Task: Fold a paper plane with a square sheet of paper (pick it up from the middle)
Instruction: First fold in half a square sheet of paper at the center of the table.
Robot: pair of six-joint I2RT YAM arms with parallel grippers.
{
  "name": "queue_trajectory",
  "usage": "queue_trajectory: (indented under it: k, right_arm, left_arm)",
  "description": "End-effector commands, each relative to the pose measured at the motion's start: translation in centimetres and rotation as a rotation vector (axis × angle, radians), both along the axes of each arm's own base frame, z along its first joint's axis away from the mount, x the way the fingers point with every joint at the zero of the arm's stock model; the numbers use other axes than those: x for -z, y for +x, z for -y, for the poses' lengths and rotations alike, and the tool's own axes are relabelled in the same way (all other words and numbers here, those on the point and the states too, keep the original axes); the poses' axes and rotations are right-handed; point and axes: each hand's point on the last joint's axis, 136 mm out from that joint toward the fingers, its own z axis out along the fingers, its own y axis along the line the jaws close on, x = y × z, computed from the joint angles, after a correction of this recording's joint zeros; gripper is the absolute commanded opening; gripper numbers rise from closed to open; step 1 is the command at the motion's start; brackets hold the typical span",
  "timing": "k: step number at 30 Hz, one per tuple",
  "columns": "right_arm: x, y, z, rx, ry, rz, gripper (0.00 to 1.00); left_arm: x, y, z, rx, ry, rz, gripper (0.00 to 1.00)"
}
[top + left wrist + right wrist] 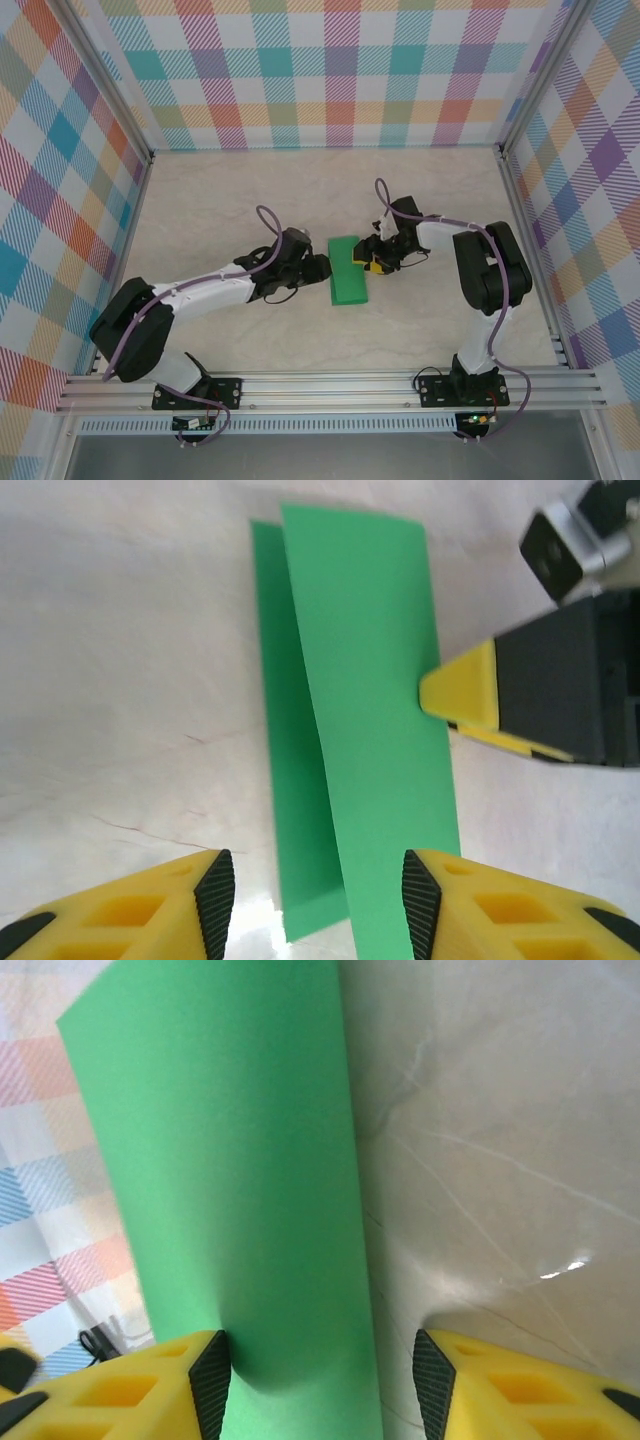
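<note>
The square sheet of paper [348, 270] is bright green and lies on the table folded lengthwise into a narrow rectangle. Its upper flap [365, 710] sits askew over the lower layer [290, 780]. My left gripper [322, 268] stands at its left edge, open. In the left wrist view the jaws [318, 895] straddle the near end of the paper without clamping it. My right gripper [368, 258] is at the paper's right edge, open. One of its yellow fingertips [462, 692] touches the flap's edge. In the right wrist view the paper [240, 1180] rests against the left pad [212, 1380].
The pale marbled tabletop [230, 210] is bounded by checked walls [330, 70] behind and on both sides. An aluminium rail [330, 385] runs along the near edge at the arm bases.
</note>
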Motion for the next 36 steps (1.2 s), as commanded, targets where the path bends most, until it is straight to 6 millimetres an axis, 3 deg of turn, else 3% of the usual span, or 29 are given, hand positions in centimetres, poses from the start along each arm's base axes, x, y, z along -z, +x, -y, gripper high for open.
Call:
queue_trajectory:
  k: [1,10,36]
  right_arm:
    - [1.4,-0.1,0.8,0.013,-0.144,0.001,0.56]
    - [2.3,0.0,1.5,0.049,-0.311,0.018,0.56]
    - [4.9,-0.8,2.2,0.101,-0.399,-0.027,0.54]
  left_arm:
    - [0.7,0.1,-3.1,-0.097,0.081,-0.016,0.51]
    - [0.5,0.3,-3.3,-0.106,0.07,-0.023,0.52]
    - [1.6,1.1,-0.6,-0.067,-0.002,-0.067,0.47]
